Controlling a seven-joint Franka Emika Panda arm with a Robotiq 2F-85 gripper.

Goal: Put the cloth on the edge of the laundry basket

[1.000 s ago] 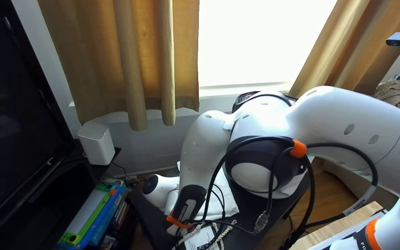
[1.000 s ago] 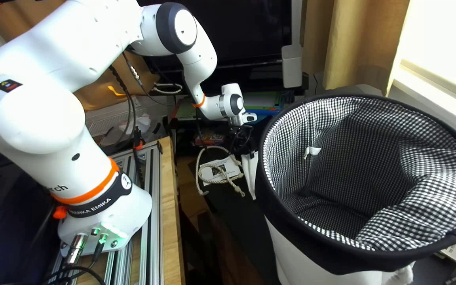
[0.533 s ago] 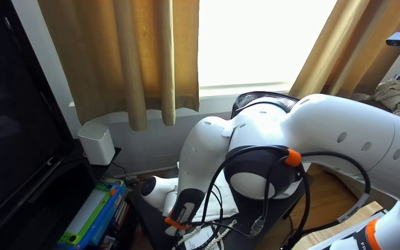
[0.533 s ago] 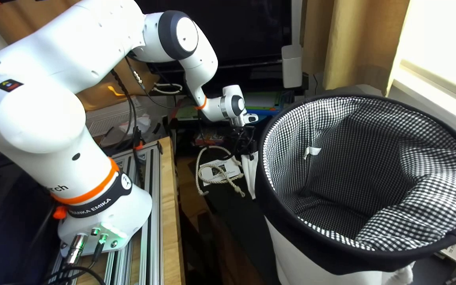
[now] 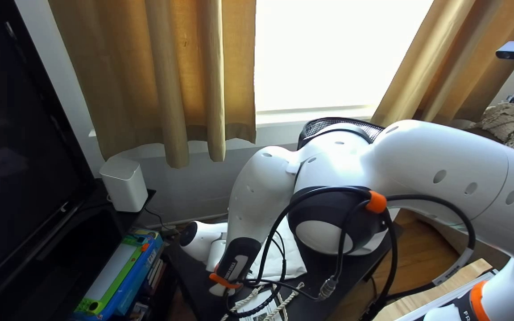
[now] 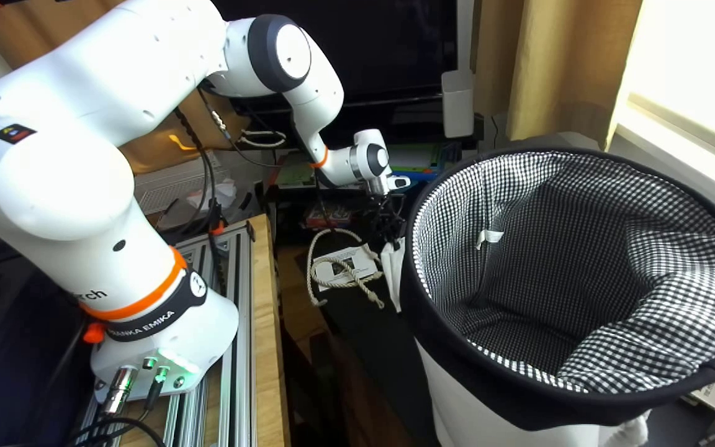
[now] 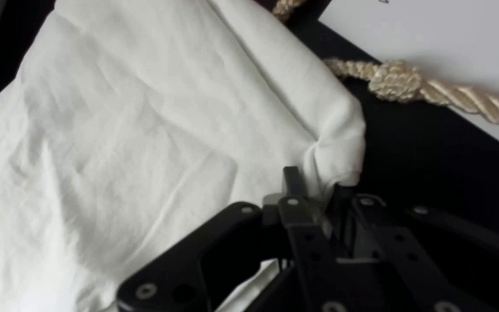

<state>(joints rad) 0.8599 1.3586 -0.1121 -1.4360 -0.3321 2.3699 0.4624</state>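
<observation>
Cloth (image 7: 145,130), white and wrinkly, down on the black table (image 6: 388,360), just beside the laundry basket (image 6: 506,397) in an exterior view. Too hidden there to tell if touching it. Small changes since half a second ago: wrist (image 6: 370,161) of the robot arm (image 6: 109,81) a bit nearer to the laundry basket in an exterior view, and a bit higher in that view. Upper part of the arm a little lower than one second ago. Laundry basket, rope (image 7: 394,82) and paper (image 7: 440,43) in the same spots as before. In the wrist view, cloth spread wide, up and to the left from the gripper (image 7: 317,186), with a long slanted fold from the top middle down to the right, near a bunched bit at the fingers (image 7: 293,182). In an exterior view, just a thin strip of it in sight, long way up and down, pointy end at the bottom. Long way of the whole cloth hard to tell, with parts behind the arm or the laundry basket. Gripper clenched on the bunched bit, fingers close together, with only a small gap at the tips and cloth in it.
</observation>
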